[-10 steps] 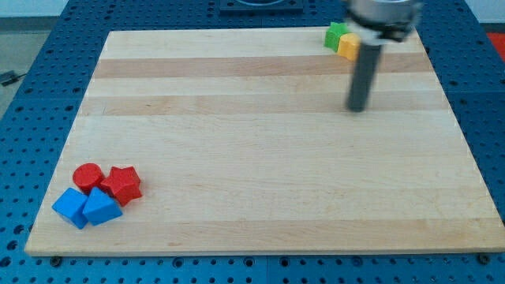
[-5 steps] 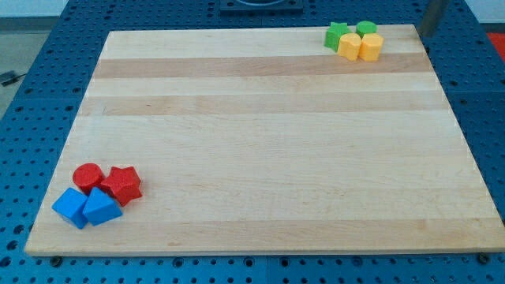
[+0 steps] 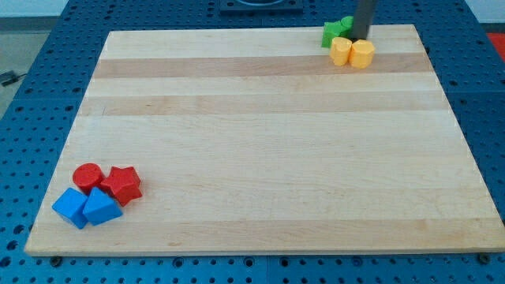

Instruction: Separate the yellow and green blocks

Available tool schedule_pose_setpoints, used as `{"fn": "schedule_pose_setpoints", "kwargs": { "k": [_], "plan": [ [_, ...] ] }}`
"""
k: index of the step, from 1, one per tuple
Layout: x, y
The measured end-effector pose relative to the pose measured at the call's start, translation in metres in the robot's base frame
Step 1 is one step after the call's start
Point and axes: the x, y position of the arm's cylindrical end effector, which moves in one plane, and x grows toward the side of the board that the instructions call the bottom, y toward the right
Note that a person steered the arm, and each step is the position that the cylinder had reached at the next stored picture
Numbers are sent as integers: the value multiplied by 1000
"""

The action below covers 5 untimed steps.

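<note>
Where the tabletop (image 3: pixel 260 142) meets its top edge, my tip (image 3: pixel 361 37) stands touching two yellow blocks (image 3: pixel 351 53), green blocks (image 3: pixel 337 31) just left. My end effector shows; wide bare wood lies below.

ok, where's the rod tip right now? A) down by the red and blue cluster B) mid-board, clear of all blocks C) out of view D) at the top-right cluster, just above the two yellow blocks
D: my tip sits at the view's top right, just above the yellow blocks and beside the green blocks, far from the red and blue cluster.
</note>
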Motion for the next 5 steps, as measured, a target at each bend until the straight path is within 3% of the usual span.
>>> {"fn": "schedule_pose_setpoints", "kwargs": {
  "k": [2, 5],
  "plan": [
    [16, -77],
    [-27, 5]
  ]
}}
